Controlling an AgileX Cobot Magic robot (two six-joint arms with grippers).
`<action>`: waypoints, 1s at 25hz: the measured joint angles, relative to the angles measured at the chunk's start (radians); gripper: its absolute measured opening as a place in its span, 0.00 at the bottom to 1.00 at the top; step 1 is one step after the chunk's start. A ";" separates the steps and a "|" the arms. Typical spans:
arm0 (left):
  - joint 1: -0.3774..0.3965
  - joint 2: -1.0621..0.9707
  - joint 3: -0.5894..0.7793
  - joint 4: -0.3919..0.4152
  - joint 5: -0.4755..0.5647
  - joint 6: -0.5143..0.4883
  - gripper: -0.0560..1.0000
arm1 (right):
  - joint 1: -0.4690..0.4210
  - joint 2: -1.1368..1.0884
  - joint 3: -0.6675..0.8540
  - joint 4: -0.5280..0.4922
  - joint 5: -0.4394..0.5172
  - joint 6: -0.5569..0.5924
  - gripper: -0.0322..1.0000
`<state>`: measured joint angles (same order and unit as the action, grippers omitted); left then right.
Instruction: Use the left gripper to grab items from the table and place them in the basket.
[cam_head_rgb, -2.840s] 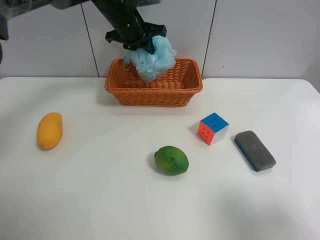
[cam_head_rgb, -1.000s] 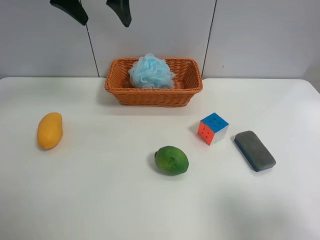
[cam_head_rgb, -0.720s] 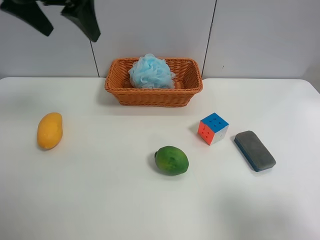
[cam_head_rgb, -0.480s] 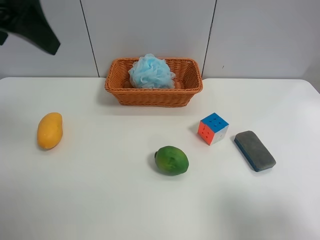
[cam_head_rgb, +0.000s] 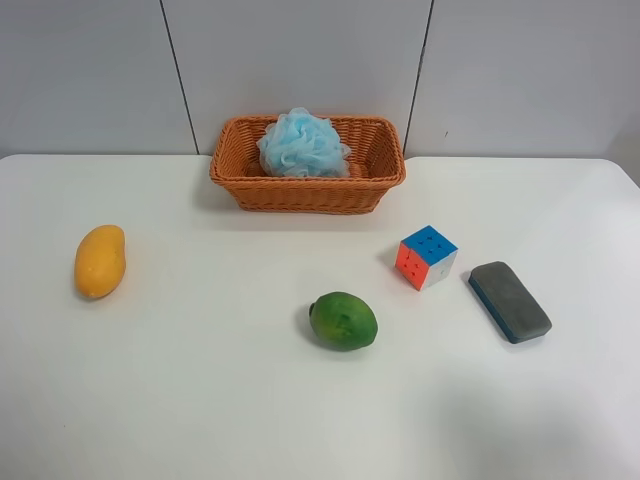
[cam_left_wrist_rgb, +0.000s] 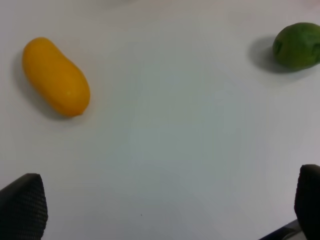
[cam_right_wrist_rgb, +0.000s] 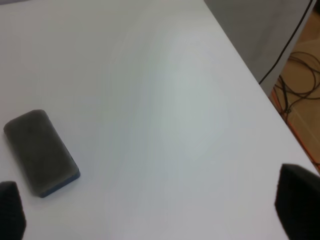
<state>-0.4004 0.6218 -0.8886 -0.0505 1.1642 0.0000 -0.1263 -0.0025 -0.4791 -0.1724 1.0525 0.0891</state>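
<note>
The light-blue bath pouf (cam_head_rgb: 302, 143) lies in the wicker basket (cam_head_rgb: 376, 183) at the back of the white table (cam_head_rgb: 200, 380). The mango (cam_head_rgb: 99, 260) lies at the view's left, the green fruit (cam_head_rgb: 343, 320) in the middle, the puzzle cube (cam_head_rgb: 427, 256) and the board eraser (cam_head_rgb: 510, 300) at the right. No arm shows in the exterior high view. In the left wrist view the left gripper (cam_left_wrist_rgb: 165, 205) is open and empty, high above the mango (cam_left_wrist_rgb: 55, 76) and green fruit (cam_left_wrist_rgb: 296, 46). The right gripper (cam_right_wrist_rgb: 150, 210) is open above the table near the eraser (cam_right_wrist_rgb: 41, 151).
The table edge (cam_right_wrist_rgb: 260, 95) shows in the right wrist view, with floor and cables (cam_right_wrist_rgb: 300, 75) beyond it. A grey panelled wall (cam_head_rgb: 430, 70) stands behind the basket.
The arm at the exterior high view's left let go of the pouf into the basket, rose, moved left and left that view. The other items have not moved.
</note>
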 joint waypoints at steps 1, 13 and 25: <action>0.000 -0.030 0.029 0.003 0.001 0.000 0.99 | 0.000 0.000 0.000 0.000 0.000 0.000 0.99; 0.292 -0.355 0.335 0.008 -0.113 0.024 0.99 | 0.000 0.000 0.000 0.000 0.000 0.000 0.99; 0.413 -0.623 0.377 0.005 -0.104 0.031 0.99 | 0.000 0.000 0.000 0.000 0.000 0.000 0.99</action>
<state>0.0126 -0.0011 -0.5112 -0.0453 1.0599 0.0313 -0.1263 -0.0025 -0.4791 -0.1724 1.0525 0.0891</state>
